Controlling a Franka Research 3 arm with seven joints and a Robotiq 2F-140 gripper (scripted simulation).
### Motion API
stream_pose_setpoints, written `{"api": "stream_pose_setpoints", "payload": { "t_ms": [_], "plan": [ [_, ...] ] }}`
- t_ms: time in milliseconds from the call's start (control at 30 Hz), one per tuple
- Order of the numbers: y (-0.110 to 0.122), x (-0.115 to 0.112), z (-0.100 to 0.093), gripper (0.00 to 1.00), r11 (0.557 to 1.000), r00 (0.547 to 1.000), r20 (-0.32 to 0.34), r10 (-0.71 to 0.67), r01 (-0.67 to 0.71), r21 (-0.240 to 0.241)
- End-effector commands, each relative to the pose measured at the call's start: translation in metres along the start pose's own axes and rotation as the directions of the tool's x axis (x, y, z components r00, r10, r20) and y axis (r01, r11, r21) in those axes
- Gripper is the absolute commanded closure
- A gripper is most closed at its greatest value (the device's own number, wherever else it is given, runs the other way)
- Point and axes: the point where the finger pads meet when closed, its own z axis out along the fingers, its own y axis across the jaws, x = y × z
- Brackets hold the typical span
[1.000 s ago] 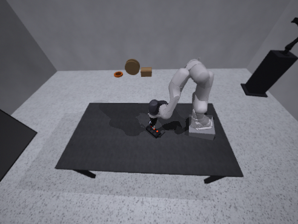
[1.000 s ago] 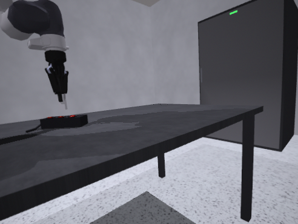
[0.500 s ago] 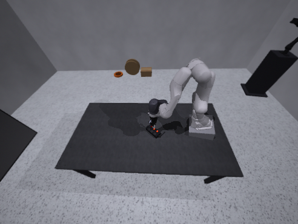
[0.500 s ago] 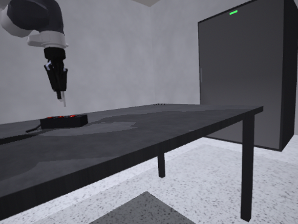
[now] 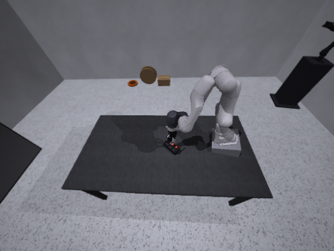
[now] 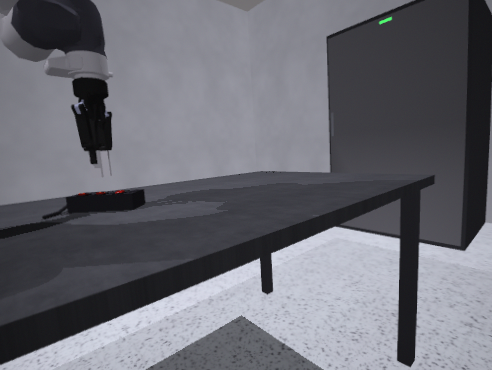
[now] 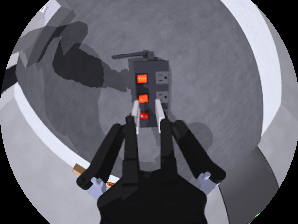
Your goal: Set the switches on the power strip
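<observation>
Pwr. strip (image 5: 174, 150) (image 6: 112, 202) (image 7: 151, 72) flat, upright, well in from desk (image 5: 136, 173) (image 6: 300, 197) (image 7: 210, 70) edges; cable-end sw. (image 5: 176, 147) (image 6: 82, 194) (image 7: 142, 78) & mid. sw. (image 5: 172, 144) (image 6: 100, 193) (image 7: 143, 98) lit, far sw. (image 6: 119, 192) (image 7: 144, 116) dark red; hand (image 5: 172, 142) (image 6: 106, 175) (image 7: 147, 106) above, part. open, nil held
</observation>
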Motion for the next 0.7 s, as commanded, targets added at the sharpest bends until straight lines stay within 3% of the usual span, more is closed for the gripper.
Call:
{"api": "stream_pose_setpoints", "payload": {
  "t_ms": [0, 367, 667],
  "plan": [
    [-0.001, 0.001, -0.002, 0.0, 1.0, 1.0, -0.003, -0.001, 0.001, 0.002],
    [-0.001, 0.001, -0.033, 0.0, 1.0, 1.0, -0.003, -0.001, 0.001, 0.002],
    [-0.001, 0.0, -0.075, 0.0, 1.0, 1.0, -0.003, -0.001, 0.001, 0.002]
  ]
}}
